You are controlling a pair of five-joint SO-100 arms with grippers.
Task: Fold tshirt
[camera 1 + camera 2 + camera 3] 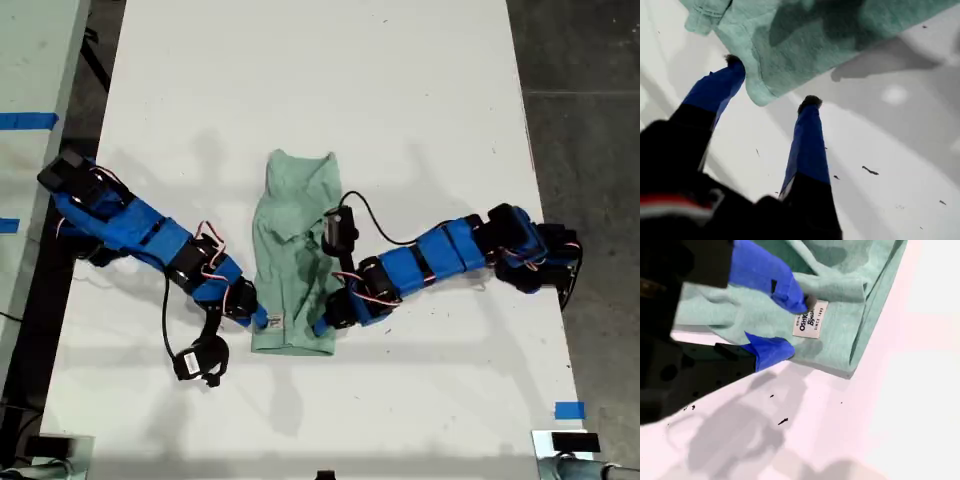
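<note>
Lying where: tshirt (290, 250) on the middle of the white table (400, 80), lengthwise between the two arms, flat on the surface.
Colour and cloth: pale mint green, heathered, soft knit with shallow wrinkles and darker shadowed creases.
Shape now: folded into a narrow upright band in the exterior view, sides turned inward, one diagonal flap crossing the middle.
Far end: slightly uneven edge with a small notch.
Near end: straight, thick edge of stacked layers, seen close in the second wrist view (840, 270).
Label (275, 322): small white tag with dark print, on top of the cloth near the near corner at the exterior view's left; legible only in part in the second wrist view (811, 320).
My second gripper (262, 318): reaching in from the exterior view's left to that labelled corner; in its own view (792, 326) blue fingers (765, 275) parted, one tip on the cloth just beside the label, the other at the cloth's edge by the table.
My first gripper (325, 325): coming from the exterior view's right to the opposite near corner; in its own view (771, 80) fingers (715, 90) spread wide, not clamped, a rounded hem corner of the tshirt (815, 40) between the two tips, one tip touching the hem.
Table surface: white, with a few dark specks near the grippers.
</note>
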